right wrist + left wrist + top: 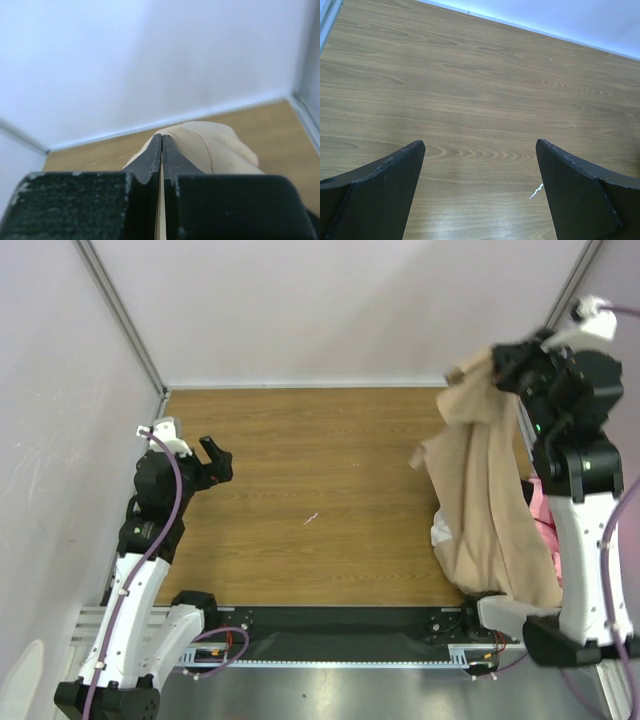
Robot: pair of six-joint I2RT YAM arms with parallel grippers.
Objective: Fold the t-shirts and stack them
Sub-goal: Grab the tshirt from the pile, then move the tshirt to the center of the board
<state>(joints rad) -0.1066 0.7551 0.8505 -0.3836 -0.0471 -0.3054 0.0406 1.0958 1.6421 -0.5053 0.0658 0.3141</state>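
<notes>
A tan t-shirt point(485, 490) hangs in long folds at the right side of the wooden table point(300, 480), lifted high from its top end. My right gripper point(497, 362) is shut on that top end. In the right wrist view the two black jaws press together at the right gripper point(161, 136), with a bulge of the tan t-shirt point(210, 150) just behind them. Pink cloth point(541, 512) and a bit of white cloth point(443, 533) show behind the hanging shirt. My left gripper point(215, 452) hovers open over the table's left side; the left gripper point(480, 145) holds nothing.
A small white scrap point(311, 518) lies on the wood near the table's middle; the same white scrap point(536, 190) shows beside the left gripper's right finger. Grey walls close in the back and left. A metal rail point(330, 662) runs along the near edge.
</notes>
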